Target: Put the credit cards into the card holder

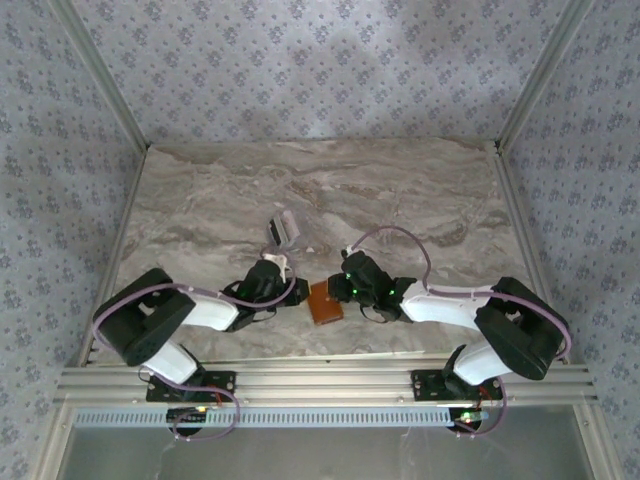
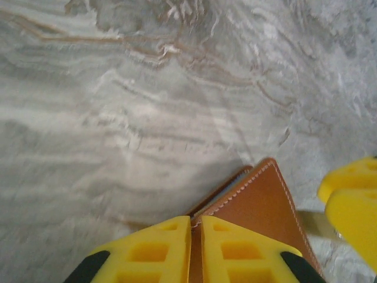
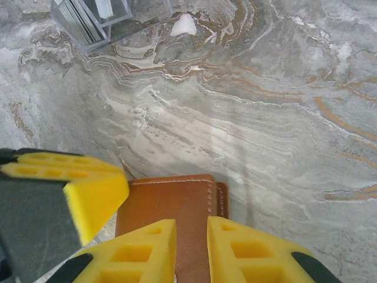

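**A:** Where was the small flat brown leather wallet (image 1: 326,302)?

**B:** On the grey-veined marble-pattern table (image 1: 400,190), close to its near edge and between the two arms. It looked folded, with the stitched face showing.

**A:** And the right pincer (image 3: 191,250)?

**B:** Seen from above, it was at the wallet's 3 o'clock side. Its yellow fingers (image 3: 253,253) stood a narrow way apart. The wallet's edge ran between them, but it was not closed on the leather.

**A:** The left pincer (image 2: 195,247)?

**B:** At the wallet's 9 o'clock side, facing the other one across it. Its fingers were all but together, with only a slit between them. A sliver of brown showed in that slit. I could not tell whether it pinched the leather or merely sat over it.

**A:** Where were the thin pale grey-white cards with dark edges (image 3: 85,17)?

**B:** Standing on edge in a clear plastic box (image 3: 144,17). From above, the box sat at 11 o'clock from the wallet, farther out on the table. It was well apart from the wallet and from both pincers.
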